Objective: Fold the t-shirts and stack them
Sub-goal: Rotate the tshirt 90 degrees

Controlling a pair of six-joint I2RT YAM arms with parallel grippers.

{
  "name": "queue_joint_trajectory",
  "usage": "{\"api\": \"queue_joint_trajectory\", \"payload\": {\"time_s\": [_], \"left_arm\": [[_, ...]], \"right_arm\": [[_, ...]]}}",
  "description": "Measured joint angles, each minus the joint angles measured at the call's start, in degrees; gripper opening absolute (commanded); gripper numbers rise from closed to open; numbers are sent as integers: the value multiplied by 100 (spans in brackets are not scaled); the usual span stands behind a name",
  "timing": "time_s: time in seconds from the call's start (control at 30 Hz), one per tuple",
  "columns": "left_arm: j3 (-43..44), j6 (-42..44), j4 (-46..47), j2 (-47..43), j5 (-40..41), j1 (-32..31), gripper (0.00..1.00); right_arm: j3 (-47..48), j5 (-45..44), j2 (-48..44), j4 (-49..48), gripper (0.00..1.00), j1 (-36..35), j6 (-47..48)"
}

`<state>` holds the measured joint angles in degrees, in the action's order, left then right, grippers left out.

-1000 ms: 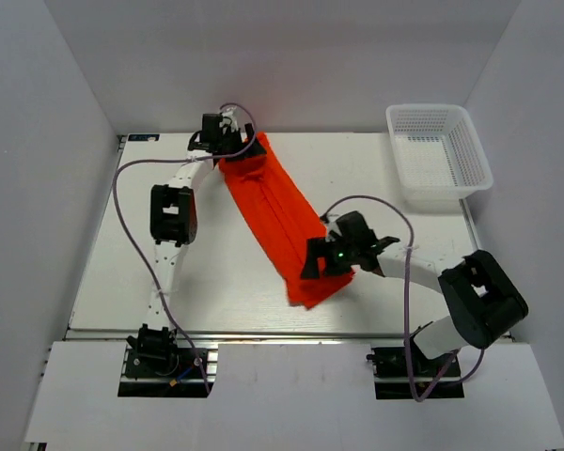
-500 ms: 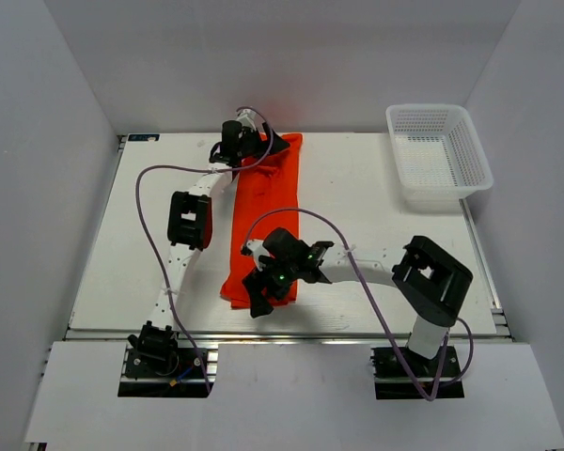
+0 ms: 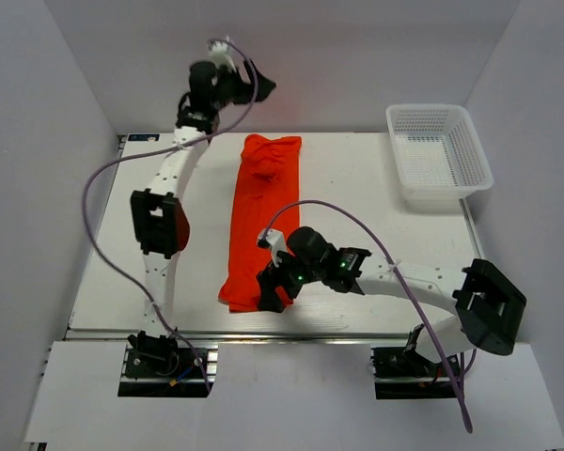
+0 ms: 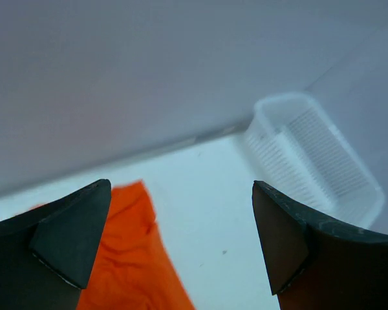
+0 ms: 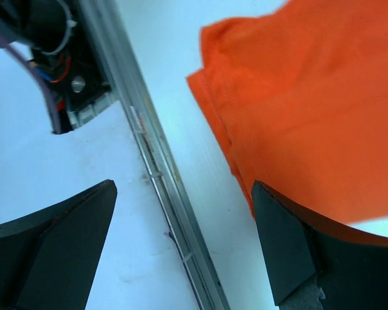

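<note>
T-shirt [image 3: 261, 221] lies as a long strip; L gripper [image 3: 259, 89] high, R gripper [image 3: 267, 292] by near hem, both agape, empty; I reckon crosswise fold next, gripping hem.

The white bench [image 3: 376, 235] carries 2 things. 1 orange-red t-shirt [image 3: 260, 216], folded into a long narrow strip, lies flat a little left of the middle. It runs from the far edge almost to the near edge, its near end slanting slightly left. A white mesh basket [image 3: 439, 194] stands at the far right corner, well apart from the shirt.
</note>
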<state>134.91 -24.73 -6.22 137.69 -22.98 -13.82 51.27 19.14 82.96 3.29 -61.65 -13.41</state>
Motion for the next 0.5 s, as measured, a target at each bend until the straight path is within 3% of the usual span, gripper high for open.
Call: {"api": "queue_joint_trajectory", "payload": {"time_s": [0.2,0.33,0.4,0.5], "left_arm": [[-190,479,-149,-2177,92,15,100],[-393,748,-708,-2754,262,20,100],[-1075,769,-1161,-2986,503,24,100],[-3357,595,-1517,-3652,1119,24,100]], "right_arm": [[-398,-713,-610,223,90,2,-164],[-584,-734,-1071,380,90,-15,-234],[-710,-857,-1272,433,90,-15,-313],[-1008,-1285,-1532,551,90,-20,-468]]}}
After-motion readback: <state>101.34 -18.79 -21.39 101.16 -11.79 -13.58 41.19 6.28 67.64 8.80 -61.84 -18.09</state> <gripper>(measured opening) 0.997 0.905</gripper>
